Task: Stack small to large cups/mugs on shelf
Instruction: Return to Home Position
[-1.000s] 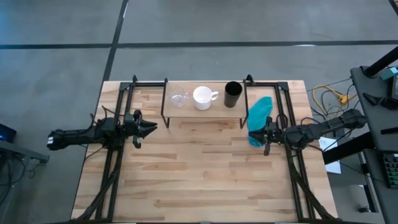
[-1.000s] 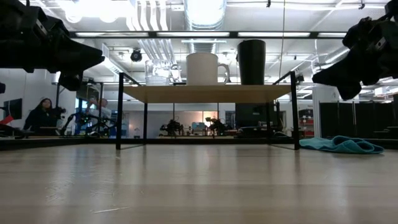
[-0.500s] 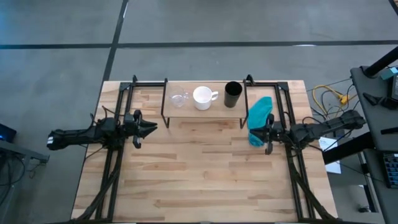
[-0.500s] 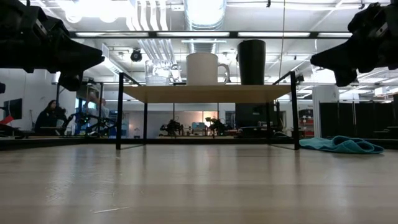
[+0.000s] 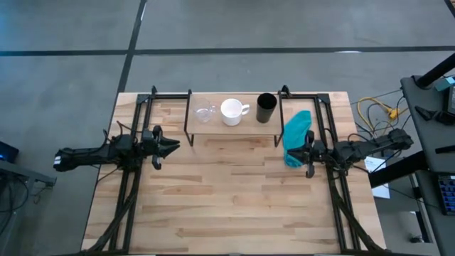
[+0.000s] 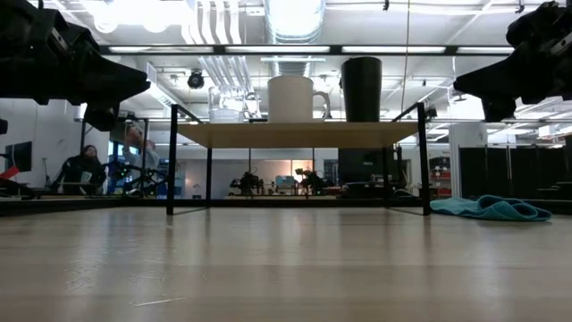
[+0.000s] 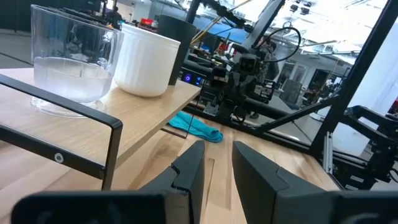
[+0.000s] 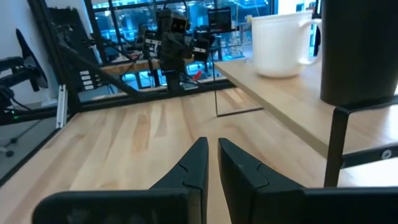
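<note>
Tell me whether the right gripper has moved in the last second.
Yes. In the low view the right gripper has risen slightly.

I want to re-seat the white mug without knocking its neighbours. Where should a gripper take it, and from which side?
Probably by the rim, from above: one finger inside the white mug, one outside, on a stretch of wall clear of both neighbours. The handle points at the black cup, and the glass cup stands on the other side, so sideways approaches look cramped.
</note>
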`<state>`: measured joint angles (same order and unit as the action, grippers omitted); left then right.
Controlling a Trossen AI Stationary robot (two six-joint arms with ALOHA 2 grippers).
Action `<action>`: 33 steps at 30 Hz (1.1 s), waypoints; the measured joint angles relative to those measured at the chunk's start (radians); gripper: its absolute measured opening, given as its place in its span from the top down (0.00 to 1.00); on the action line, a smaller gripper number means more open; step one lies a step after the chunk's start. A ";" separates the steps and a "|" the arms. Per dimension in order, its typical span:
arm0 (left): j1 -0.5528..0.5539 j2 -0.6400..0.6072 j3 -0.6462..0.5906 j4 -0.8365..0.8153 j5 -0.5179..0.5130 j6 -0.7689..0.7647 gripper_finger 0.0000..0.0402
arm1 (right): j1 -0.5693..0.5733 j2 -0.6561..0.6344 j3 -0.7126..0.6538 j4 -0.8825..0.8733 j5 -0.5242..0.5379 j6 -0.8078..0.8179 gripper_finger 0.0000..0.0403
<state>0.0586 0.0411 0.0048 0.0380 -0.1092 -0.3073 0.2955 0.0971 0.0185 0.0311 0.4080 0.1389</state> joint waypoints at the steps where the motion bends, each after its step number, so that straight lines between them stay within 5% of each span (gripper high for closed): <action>1: 0.000 0.000 0.000 0.000 0.000 0.000 0.83 | 0.000 -0.003 0.000 0.000 0.000 -0.012 0.92; 33: 0.000 0.000 0.000 0.000 0.000 0.000 0.83 | 0.000 0.050 0.000 0.001 0.003 0.044 0.92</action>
<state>0.0585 0.0410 0.0044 0.0376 -0.1089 -0.3073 0.2951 0.1467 0.0185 0.0319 0.4107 0.1825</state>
